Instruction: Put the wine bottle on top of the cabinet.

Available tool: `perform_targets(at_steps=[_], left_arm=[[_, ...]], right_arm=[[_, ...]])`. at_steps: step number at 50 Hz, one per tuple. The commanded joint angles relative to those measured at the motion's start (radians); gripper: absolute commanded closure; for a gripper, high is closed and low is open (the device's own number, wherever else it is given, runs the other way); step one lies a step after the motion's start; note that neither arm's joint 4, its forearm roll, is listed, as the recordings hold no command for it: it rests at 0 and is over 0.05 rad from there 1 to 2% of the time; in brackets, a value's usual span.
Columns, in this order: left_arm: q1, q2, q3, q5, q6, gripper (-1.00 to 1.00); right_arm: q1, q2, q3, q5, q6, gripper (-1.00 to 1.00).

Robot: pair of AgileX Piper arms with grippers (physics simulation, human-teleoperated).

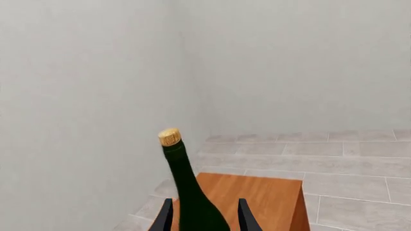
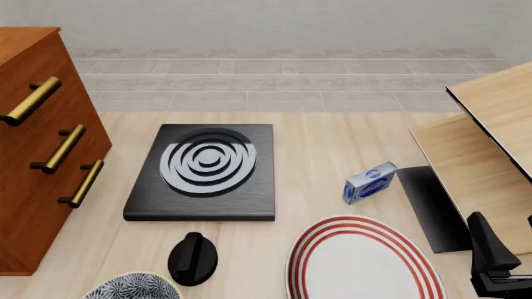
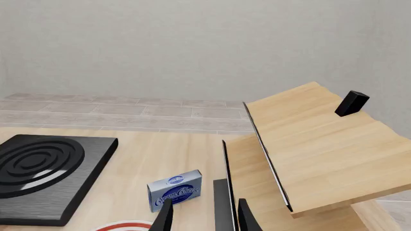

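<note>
One wine bottle [image 1: 188,192] held above the cabinet [image 1: 253,199], its base cut off.
Left jaws clasp the bottle's body; right jaws stand parted, empty.

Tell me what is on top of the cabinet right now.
Nothing rests on the visible part of the cabinet top. The left gripper holds the wine bottle in front, hiding part of that top.
</note>
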Motion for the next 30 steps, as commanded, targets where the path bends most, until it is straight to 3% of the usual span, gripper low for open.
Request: perform_targets(at_steps=[1,30], left_arm=[[-0.008,-0.034,-0.018,0.031,-0.002,-1.00],[-0.063,-0.200,-0.008,0.145,0.021,-1.00]], right_arm=[[0.000,0.000,0.000,0.000,0.000,-1.00],[0.000,0.000,0.000,0.000,0.000,-1.00]])
